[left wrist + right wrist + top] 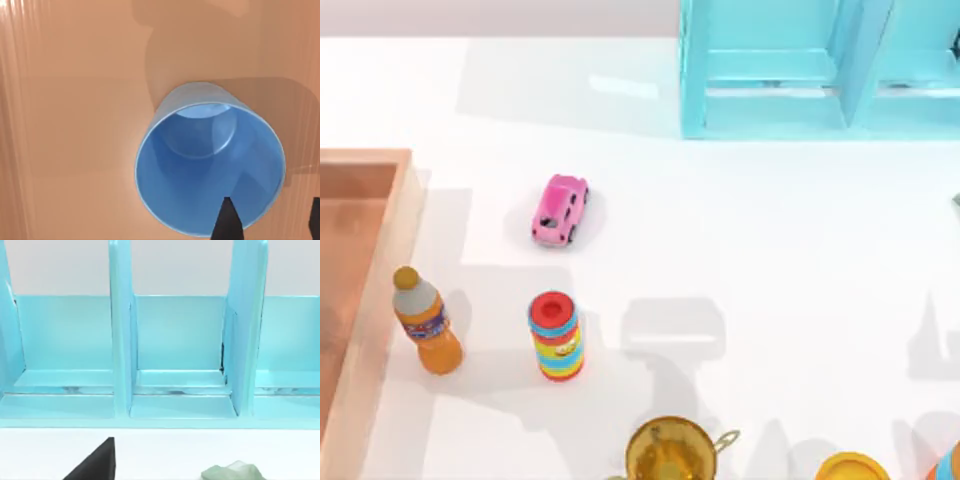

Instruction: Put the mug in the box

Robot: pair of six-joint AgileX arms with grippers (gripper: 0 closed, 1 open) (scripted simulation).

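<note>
The mug [210, 165] sits with its open mouth up on the floor of the box [75, 125]. That looks like the right place, so I think the job is almost done.

The left gripper [270, 212] hangs right over the mug. Its fingers [227, 222] look spread apart. One dips inside the mug and the other is outside it, with the mug's wall between them. They do not seem to squeeze it.

Here is what could go wrong. If the arm slides sideways before going up, the inside finger could catch the rim. Then the mug could tip over or get dragged along the box floor. Going straight up looks safest.

In the top view, an orange bottle [428, 322] stands just beside the box wall [380, 300]. A low swing out of the box could knock it down. A striped can [556, 337] stands a bit past the bottle from the box. A pink toy car [560, 210] is near the box too. A golden cup [670, 450] and a light blue shelf [770, 70] are well apart from the box.

The right gripper [95, 462] waits by the shelf, far from the box. I cannot tell how its fingers are.
</note>
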